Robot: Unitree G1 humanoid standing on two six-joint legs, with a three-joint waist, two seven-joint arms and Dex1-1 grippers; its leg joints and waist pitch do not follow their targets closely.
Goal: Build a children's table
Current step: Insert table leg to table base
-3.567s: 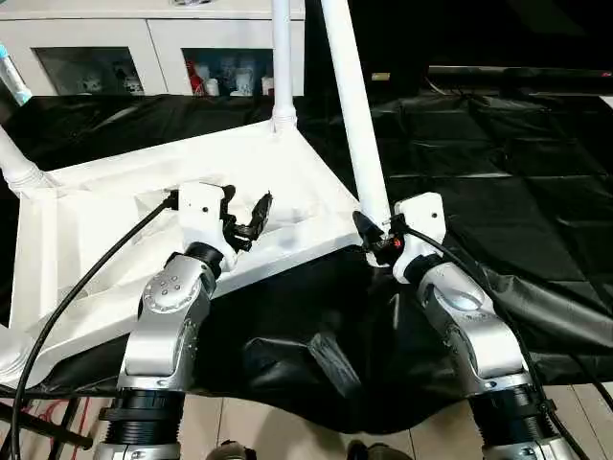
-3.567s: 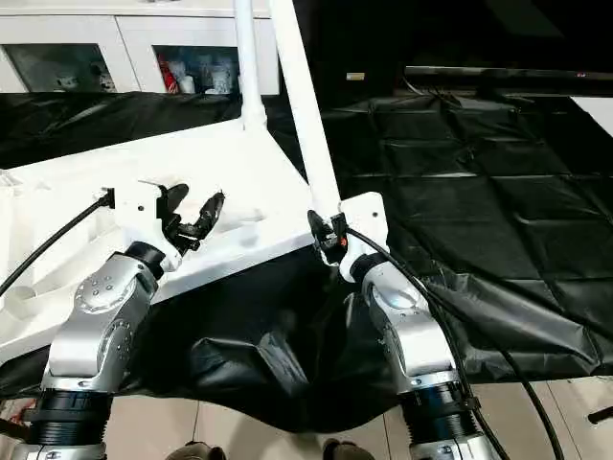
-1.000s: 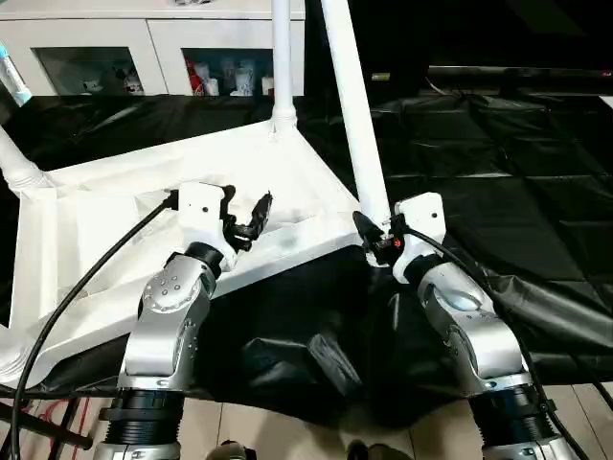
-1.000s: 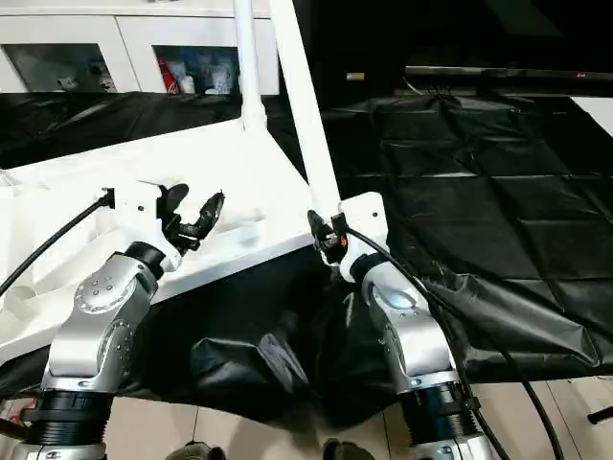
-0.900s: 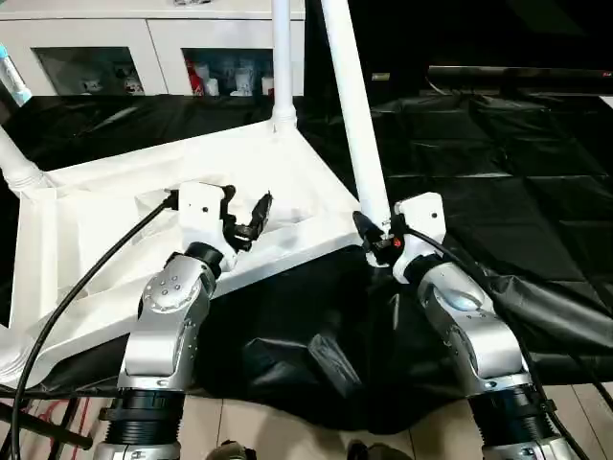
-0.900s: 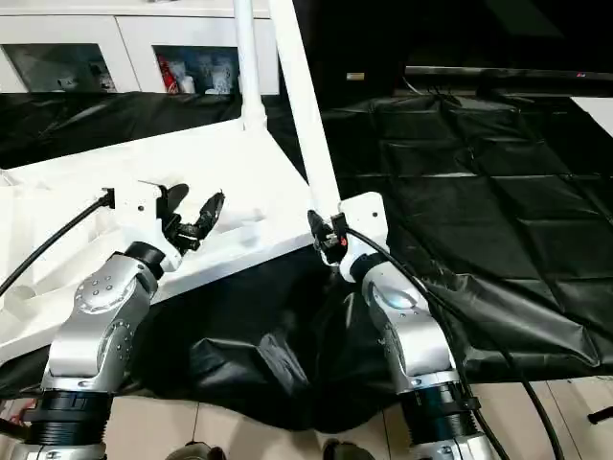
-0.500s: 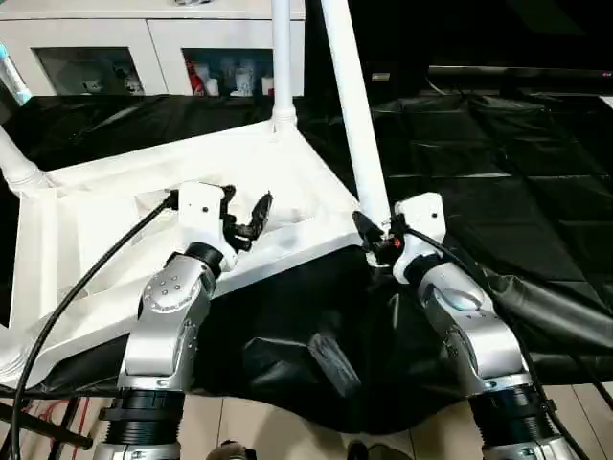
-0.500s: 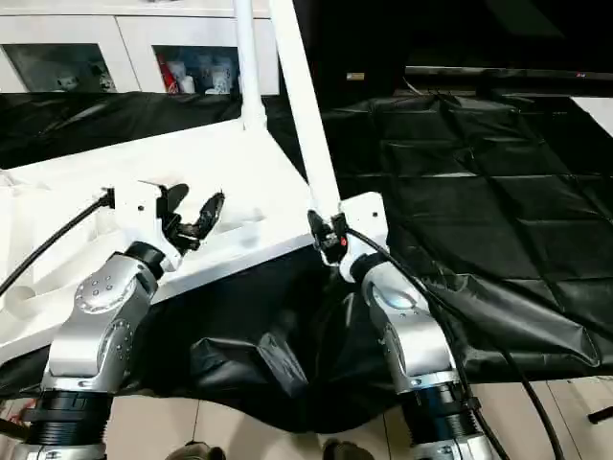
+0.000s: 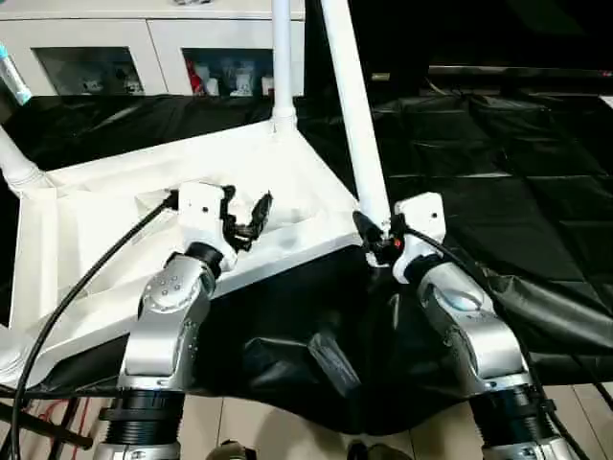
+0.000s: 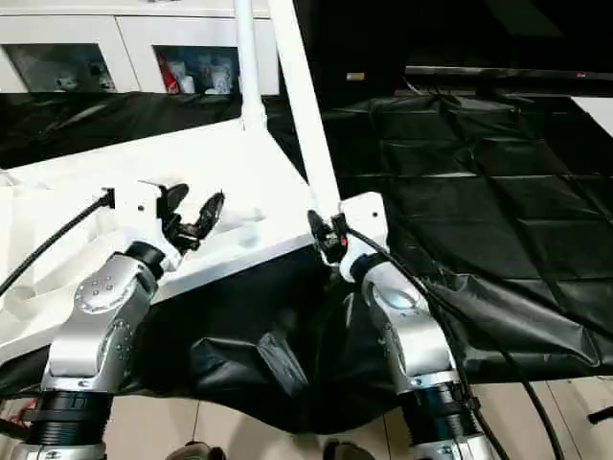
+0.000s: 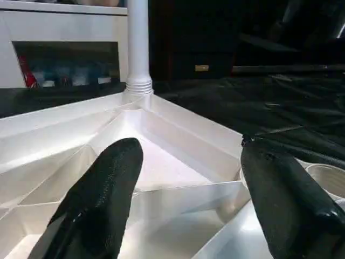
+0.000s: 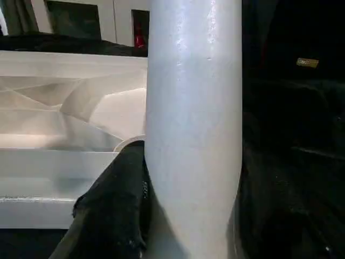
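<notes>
The children's table top (image 9: 115, 240) lies upside down on a black sheet, ribbed underside up. One white leg (image 9: 282, 57) stands upright in the far corner socket, and another leg (image 9: 14, 163) rises at the left corner. My right gripper (image 9: 375, 240) is shut on a third leg (image 9: 352, 115) near its lower end, at the near right corner; this leg leans slightly left. In the right wrist view the leg (image 12: 194, 124) sits against a black finger (image 12: 116, 205). My left gripper (image 9: 244, 218) hovers open over the ribs with nothing in it, its fingers (image 11: 102, 199) wide apart.
White cabinets (image 9: 144, 48) with glass doors stand behind the table top. The black sheet (image 9: 498, 172) covers the surface to the right and hangs crumpled over the near edge (image 9: 326, 364). A black cable (image 9: 77, 287) runs along my left arm.
</notes>
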